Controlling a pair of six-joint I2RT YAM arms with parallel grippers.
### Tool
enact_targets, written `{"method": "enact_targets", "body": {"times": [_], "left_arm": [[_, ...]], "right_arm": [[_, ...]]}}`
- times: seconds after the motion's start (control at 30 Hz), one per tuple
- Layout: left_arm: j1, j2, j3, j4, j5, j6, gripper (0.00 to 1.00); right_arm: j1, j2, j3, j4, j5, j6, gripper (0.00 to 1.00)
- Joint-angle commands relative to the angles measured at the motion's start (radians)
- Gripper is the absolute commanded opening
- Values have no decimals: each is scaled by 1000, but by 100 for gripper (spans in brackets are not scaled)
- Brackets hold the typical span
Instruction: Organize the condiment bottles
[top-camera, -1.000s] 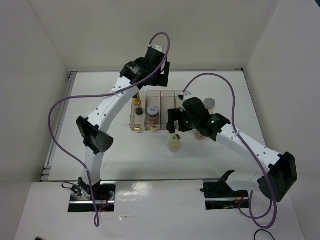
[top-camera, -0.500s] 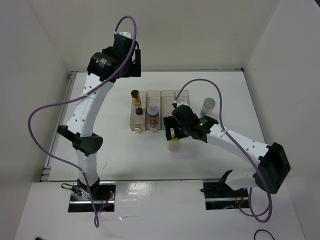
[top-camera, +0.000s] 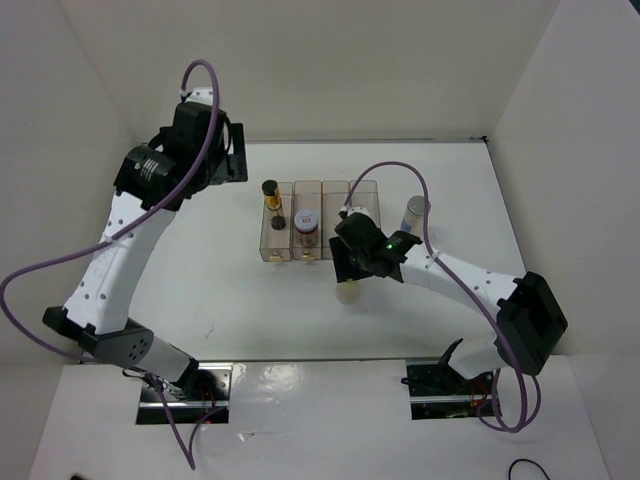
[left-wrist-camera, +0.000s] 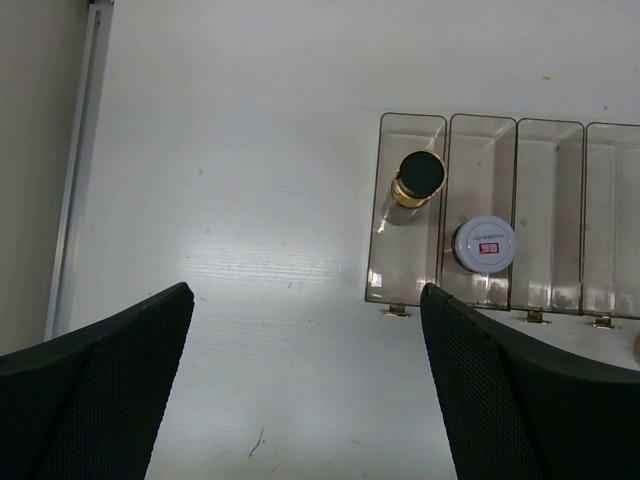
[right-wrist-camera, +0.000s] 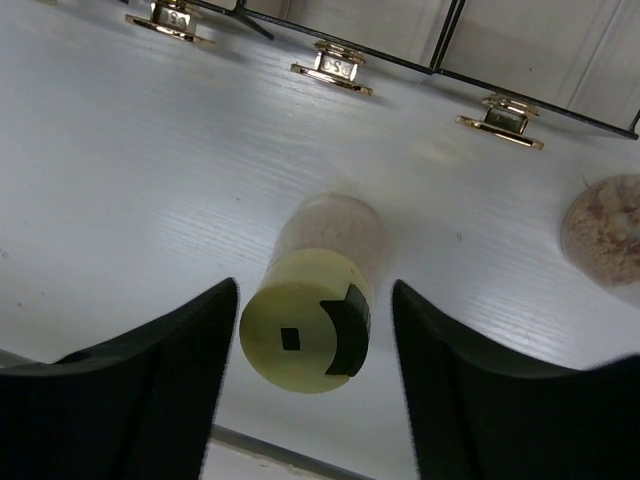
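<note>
Overhead, a matte white desk (top-camera: 250, 300) carries a clear plastic four-slot rack (left-wrist-camera: 545, 200). Its two 9 o'clock slots hold a slim amber jar (left-wrist-camera: 420, 175) and a white-lidded brown jar (left-wrist-camera: 484, 245). Left fingers (left-wrist-camera: 90, 380) hang spread and empty, far off toward 10 o'clock. Right fingers (right-wrist-camera: 160, 390) straddle the upright cream jar (right-wrist-camera: 305, 335), just 6 o'clock of the rack. A sliver of gap shows, so they are not visibly clamped. The jar's lid is smooth, round and dark-dotted.
</note>
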Motion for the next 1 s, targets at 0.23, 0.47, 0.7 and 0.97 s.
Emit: {"method": "enact_targets", "body": {"times": [0.23, 0.47, 0.7, 0.97], "left_arm": [[113, -143, -352, 190, 108, 5, 100], [182, -195, -507, 268, 151, 14, 100], [272, -213, -641, 336, 221, 24, 100], [353, -223, -707, 388, 292, 42, 100]], "right_arm": [[12, 35, -2, 25, 22, 10, 56], [12, 67, 70, -36, 19, 19, 1], [12, -20, 281, -138, 0, -32, 0], [-45, 44, 519, -166, 79, -107, 0]]}}
